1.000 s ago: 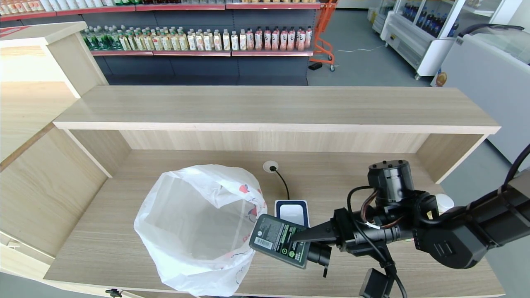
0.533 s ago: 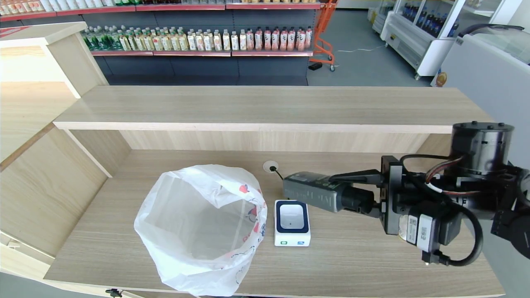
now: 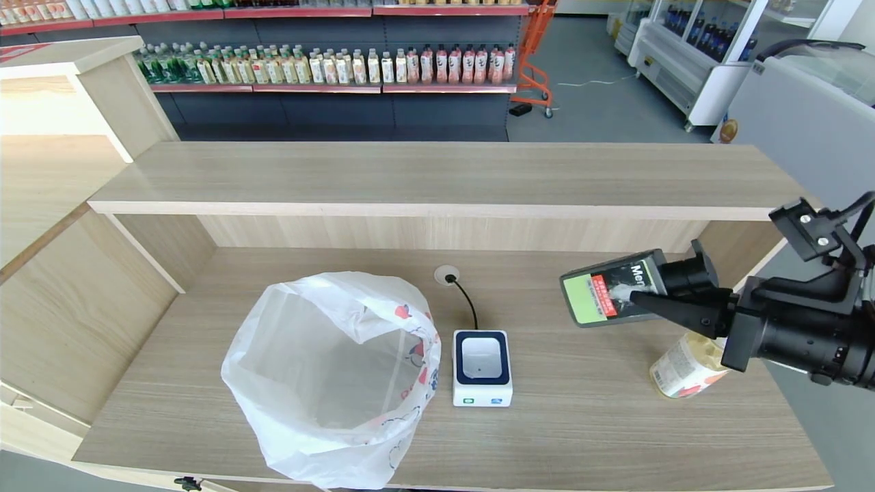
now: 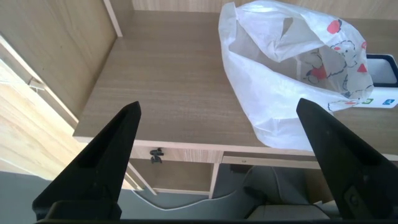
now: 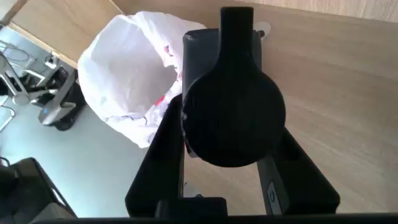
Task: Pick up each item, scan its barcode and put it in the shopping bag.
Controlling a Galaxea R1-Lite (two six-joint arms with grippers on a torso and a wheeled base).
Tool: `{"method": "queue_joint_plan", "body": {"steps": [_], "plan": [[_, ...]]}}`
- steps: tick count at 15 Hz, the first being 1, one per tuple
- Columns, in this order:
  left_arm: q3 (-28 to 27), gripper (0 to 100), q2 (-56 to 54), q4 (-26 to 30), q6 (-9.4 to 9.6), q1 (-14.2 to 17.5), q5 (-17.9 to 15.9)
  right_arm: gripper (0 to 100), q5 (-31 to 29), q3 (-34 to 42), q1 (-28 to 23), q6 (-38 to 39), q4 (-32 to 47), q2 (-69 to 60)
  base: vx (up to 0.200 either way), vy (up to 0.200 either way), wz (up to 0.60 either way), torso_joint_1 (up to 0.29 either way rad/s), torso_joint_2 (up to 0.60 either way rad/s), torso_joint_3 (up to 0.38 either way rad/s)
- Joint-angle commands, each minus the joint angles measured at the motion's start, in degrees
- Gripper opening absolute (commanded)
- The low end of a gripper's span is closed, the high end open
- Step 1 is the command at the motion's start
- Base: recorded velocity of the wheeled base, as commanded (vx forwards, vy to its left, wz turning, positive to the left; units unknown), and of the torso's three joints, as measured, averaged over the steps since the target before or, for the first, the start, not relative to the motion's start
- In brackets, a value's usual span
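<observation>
One bottle (image 3: pixel 600 298) sat clamped in right pincer (image 3: pixel 636 297), right of scanner (image 3: pixel 482 372) | left pincer (image 4: pixel 219 107) wide | barcode needed turning down over scanner before bag (image 3: pixel 321 362).

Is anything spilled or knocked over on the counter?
Nothing spilled. The shopping bag stands open, its rim sagging; the scanner sits flat; the right gripper holds a dark bottle sideways.

shopping bag (image 3: pixel 328 376): translucent white, red prints. scanner (image 3: pixel 482 369): white body, navy frame, grey window. held bottle (image 3: pixel 608 295): dark grey, black cap, green-and-red label. right end effector (image 3: pixel 639 298): black. standing jar (image 3: pixel 683 369): pale yellow, white label. desk (image 3: pixel 581 424): light wood grain.
</observation>
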Motion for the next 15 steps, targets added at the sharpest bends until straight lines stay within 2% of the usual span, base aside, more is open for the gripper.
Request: {"method": "queue_joint_plan", "body": {"steps": [1,3,6,15], "plan": [[0.0,100,0.0,0.0,-0.04,0.0,0.0,0,-1.5,0.9,-0.4,11.8,-0.2,3.6,0.0,0.0,0.0,0.0,0.0,0.0],[0.0,100,0.0,0.0,-0.04,0.0,-0.1,0,-1.5,1.3,-0.4,17.4,-0.2,6.3,0.0,0.0,0.0,0.0,0.0,0.0],[0.0,100,0.0,0.0,-0.04,0.0,-0.1,0,-1.5,1.8,0.1,21.1,-0.1,9.1,0.0,0.0,0.0,0.0,0.0,0.0],[0.0,100,0.0,0.0,-0.04,0.0,0.0,0,-1.5,3.1,0.6,20.8,0.0,10.7,0.0,0.0,0.0,0.0,0.0,0.0]]}}
